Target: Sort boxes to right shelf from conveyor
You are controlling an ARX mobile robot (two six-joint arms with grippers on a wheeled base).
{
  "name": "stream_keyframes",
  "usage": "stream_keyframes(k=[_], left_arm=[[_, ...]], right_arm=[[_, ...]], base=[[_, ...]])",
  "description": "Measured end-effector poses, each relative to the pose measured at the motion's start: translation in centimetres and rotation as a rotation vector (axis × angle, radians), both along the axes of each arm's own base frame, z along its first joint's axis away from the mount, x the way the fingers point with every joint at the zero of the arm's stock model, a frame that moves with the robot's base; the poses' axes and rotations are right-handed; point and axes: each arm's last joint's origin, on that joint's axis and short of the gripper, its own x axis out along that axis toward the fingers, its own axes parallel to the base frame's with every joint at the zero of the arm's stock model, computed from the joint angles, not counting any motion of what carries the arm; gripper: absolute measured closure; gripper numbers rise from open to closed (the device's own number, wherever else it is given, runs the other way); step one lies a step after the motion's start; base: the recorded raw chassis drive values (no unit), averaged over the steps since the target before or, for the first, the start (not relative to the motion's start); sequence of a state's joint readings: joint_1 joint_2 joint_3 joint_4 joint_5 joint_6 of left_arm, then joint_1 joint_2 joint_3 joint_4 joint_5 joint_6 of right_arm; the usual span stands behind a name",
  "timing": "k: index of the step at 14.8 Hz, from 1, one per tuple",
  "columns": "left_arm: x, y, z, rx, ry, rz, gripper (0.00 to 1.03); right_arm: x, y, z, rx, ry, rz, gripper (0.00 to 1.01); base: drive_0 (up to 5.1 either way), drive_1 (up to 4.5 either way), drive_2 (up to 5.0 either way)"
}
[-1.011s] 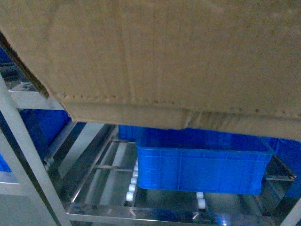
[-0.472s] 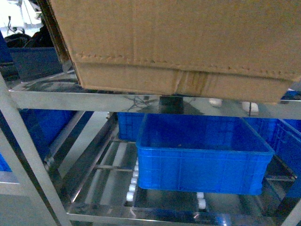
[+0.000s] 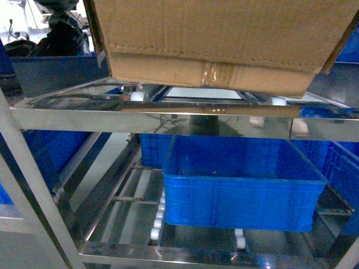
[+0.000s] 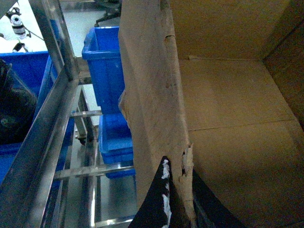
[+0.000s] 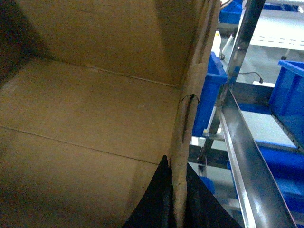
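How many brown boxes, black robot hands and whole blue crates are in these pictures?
Brown corrugated cardboard box: 1
Black robot hands, left hand and right hand, each pinching a box wall: 2
Blue plastic crate seen whole: 1 (other blue crates are only partly visible, so they are not counted)
Total: 4

The stainless-steel shelf rack (image 3: 151, 119) has its upper tier's front rail running across the head view, white rollers (image 3: 136, 96) showing behind it. The cardboard box (image 3: 219, 39), which both grippers pinch by its side walls, sits over that tier; contact with the rollers cannot be told. Below the grippers, a blue plastic crate (image 3: 241, 190) rests on the lower tier's roller tracks (image 3: 159, 218).
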State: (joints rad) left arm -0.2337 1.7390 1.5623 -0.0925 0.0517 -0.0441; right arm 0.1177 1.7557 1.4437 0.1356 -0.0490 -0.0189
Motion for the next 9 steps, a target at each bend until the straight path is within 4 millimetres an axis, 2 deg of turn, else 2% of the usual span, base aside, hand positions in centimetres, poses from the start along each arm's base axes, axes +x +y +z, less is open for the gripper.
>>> stream_keyframes(k=[4,5,9], left_arm=[[1.5,-0.3,-0.6,0.004,-0.004,0.021,1.01],[1.8,-0.4,-0.9,-0.002,-0.002,0.015,0.97],[1.9,-1.1,-0.1,-0.093,-0.077,-0.080,0.48]], right_arm=[[2.1,0.3,-0.5,-0.024,-0.024,-0.012,0.98],[2.3,0.3,-0.6,-0.029,-0.023,-0.016,0.95],[2.6,0.1,0.6,0.000,-0.141,-0.051,0.45]], base=[[0.0,0.00,0.0],[0.0,0.00,0.0],[0.0,0.00,0.0]])
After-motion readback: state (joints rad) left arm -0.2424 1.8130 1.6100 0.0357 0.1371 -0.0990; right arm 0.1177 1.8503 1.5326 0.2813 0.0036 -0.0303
